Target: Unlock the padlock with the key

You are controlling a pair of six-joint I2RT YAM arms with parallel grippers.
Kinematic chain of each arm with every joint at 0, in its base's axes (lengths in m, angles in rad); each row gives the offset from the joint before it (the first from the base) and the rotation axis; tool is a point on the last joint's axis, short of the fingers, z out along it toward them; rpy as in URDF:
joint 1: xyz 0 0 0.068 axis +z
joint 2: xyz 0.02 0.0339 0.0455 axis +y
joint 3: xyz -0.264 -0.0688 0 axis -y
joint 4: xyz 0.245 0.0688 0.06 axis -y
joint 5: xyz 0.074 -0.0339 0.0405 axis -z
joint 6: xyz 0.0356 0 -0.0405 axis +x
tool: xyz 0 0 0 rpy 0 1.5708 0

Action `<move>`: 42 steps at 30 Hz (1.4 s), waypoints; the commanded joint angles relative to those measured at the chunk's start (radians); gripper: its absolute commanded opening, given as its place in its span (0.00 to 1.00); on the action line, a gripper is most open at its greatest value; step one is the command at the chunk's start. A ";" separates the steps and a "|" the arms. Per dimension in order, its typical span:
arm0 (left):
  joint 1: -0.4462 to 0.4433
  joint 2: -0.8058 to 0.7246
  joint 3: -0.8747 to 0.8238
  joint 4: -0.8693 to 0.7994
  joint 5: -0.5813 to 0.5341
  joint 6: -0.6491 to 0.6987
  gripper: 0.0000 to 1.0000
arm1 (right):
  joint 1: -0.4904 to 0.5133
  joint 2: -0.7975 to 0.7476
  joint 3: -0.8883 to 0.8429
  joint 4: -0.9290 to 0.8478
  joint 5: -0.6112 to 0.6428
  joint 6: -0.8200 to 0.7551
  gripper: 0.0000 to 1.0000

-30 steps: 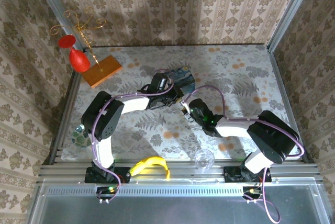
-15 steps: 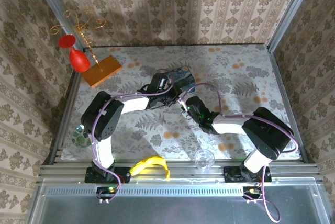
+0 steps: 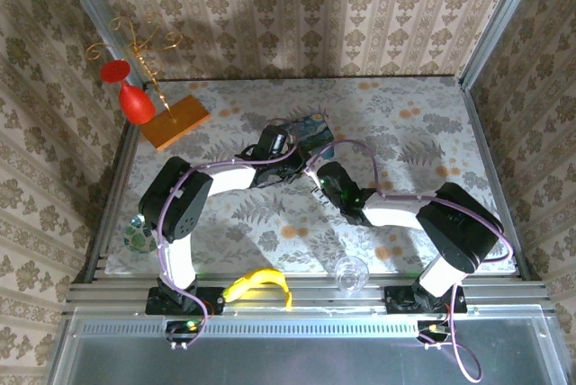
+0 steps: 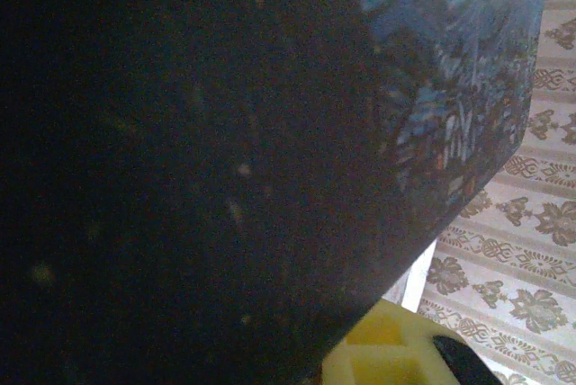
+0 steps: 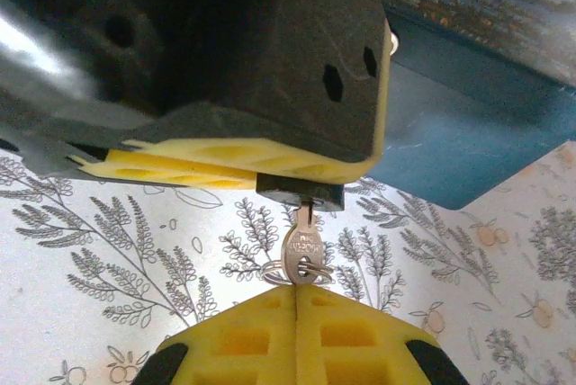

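The padlock (image 5: 300, 192) is a small dark block pinched between the yellow pads (image 5: 225, 162) of my left gripper (image 3: 297, 167), which is shut on it just in front of the blue painted tin (image 5: 468, 147). A silver key (image 5: 303, 246) with a wire ring hangs from the padlock's underside, its blade in the keyhole. My right gripper (image 5: 295, 290) is shut, its yellow fingertips pressed together on the lower edge of the key's head. In the top view the two grippers meet beside the tin (image 3: 312, 129), and the padlock is hidden between them.
A wooden block (image 3: 176, 120) with a gold wire stand and a red goblet (image 3: 135, 102) sit at the back left. A banana (image 3: 258, 284) and a clear glass (image 3: 351, 273) lie near the front edge. A shiny disc (image 3: 137, 237) is at the left edge.
My right gripper has moved a little left toward the left gripper and closed its fingers onto the key. The left arm has stayed put.
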 commanded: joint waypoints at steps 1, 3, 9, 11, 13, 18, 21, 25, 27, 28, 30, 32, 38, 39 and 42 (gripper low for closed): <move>-0.031 -0.046 -0.010 0.058 0.091 -0.019 0.00 | -0.062 -0.029 0.048 -0.092 -0.182 0.076 0.00; -0.030 -0.050 -0.014 0.066 0.091 -0.020 0.00 | -0.113 -0.041 0.057 -0.123 -0.300 0.124 0.00; -0.034 -0.048 -0.022 0.095 0.096 -0.030 0.00 | -0.237 -0.037 0.097 -0.198 -0.579 0.239 0.00; -0.034 -0.048 -0.025 0.107 0.097 -0.034 0.00 | -0.281 -0.025 0.101 -0.188 -0.682 0.279 0.00; -0.037 -0.050 -0.031 0.117 0.097 -0.038 0.00 | -0.327 -0.012 0.097 -0.156 -0.771 0.333 0.00; -0.027 -0.055 -0.050 0.142 0.073 -0.059 0.00 | -0.329 -0.050 0.056 -0.129 -0.717 0.336 0.00; -0.017 -0.056 -0.052 0.144 0.059 -0.069 0.00 | -0.282 -0.118 0.007 -0.142 -0.565 0.298 0.04; -0.009 -0.057 -0.041 0.125 0.054 -0.072 0.00 | -0.253 -0.191 -0.040 -0.168 -0.468 0.272 0.11; -0.007 -0.058 -0.034 0.110 0.051 -0.070 0.00 | -0.242 -0.213 -0.050 -0.183 -0.441 0.257 0.16; -0.006 -0.057 -0.030 0.103 0.053 -0.069 0.00 | -0.232 -0.223 -0.054 -0.188 -0.423 0.249 0.21; -0.005 -0.058 -0.023 0.092 0.055 -0.069 0.00 | -0.206 -0.223 -0.051 -0.201 -0.382 0.231 0.28; -0.006 -0.059 -0.015 0.077 0.055 -0.069 0.00 | -0.168 -0.223 -0.025 -0.236 -0.313 0.205 0.30; -0.005 -0.063 0.008 0.005 0.063 -0.074 0.00 | -0.085 -0.170 0.055 -0.318 -0.172 0.148 0.33; -0.005 -0.064 0.015 -0.016 0.066 -0.075 0.00 | -0.079 -0.163 0.062 -0.326 -0.161 0.143 0.34; 0.000 -0.064 0.033 -0.085 0.074 -0.077 0.00 | -0.065 -0.160 0.082 -0.352 -0.148 0.136 0.35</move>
